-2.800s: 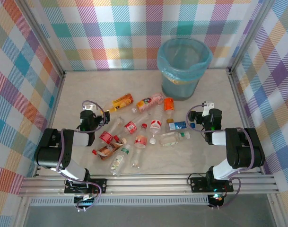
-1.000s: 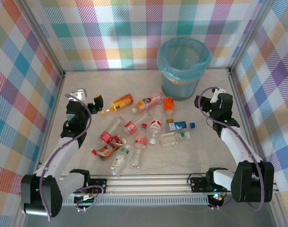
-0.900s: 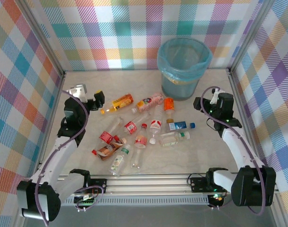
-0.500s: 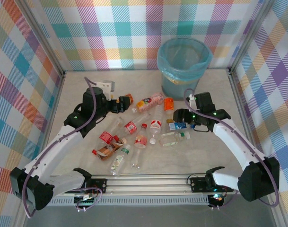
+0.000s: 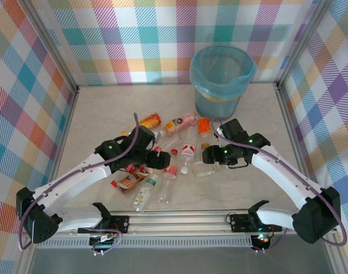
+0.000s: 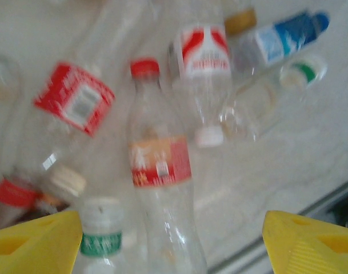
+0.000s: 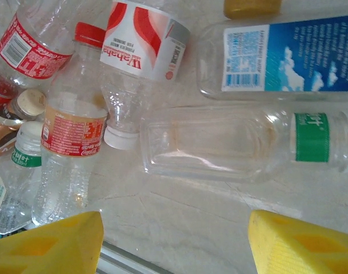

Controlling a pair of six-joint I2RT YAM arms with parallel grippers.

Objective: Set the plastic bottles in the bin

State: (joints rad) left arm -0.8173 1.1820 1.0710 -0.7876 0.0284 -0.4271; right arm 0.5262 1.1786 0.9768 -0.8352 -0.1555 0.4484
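Grey-blue bin (image 5: pixel 219 101) with a light blue liner stands at the far side of the bench (image 5: pixel 99 108) in the top view. The plastic bottles (image 5: pixel 179 149) lie scattered mid-bench, on the near side of the bin and apart from it. Both arms reach in over the scatter, with the left gripper (image 5: pixel 159 160) above its left half and the right gripper (image 5: pixel 208 154) above its right half. From up here we can't tell how the jaws stand. On the left wrist view, which is blurred, the yellow fingers (image 6: pixel 34 242) sit at the two bottom corners, wide apart, so we read the left gripper as open with nothing held. Between them lies a red-capped bottle (image 6: pixel 159 165) with an orange-red label, its cap pointing away from the camera. A green-labelled bottle (image 6: pixel 101 237) with a white cap lies just beside it on the left. On the right wrist view the fingers (image 7: pixel 302 240) are likewise spread to the bottom corners, so the right gripper is open too and clamps nothing. Ahead of them a clear square-sided bottle (image 7: pixel 219 142) with a green neck band lies crosswise. A blue-labelled bottle (image 7: pixel 288 57) lies just beyond it. A red-and-white-labelled bottle (image 7: pixel 142 48) has its white cap just beside the square bottle's base.
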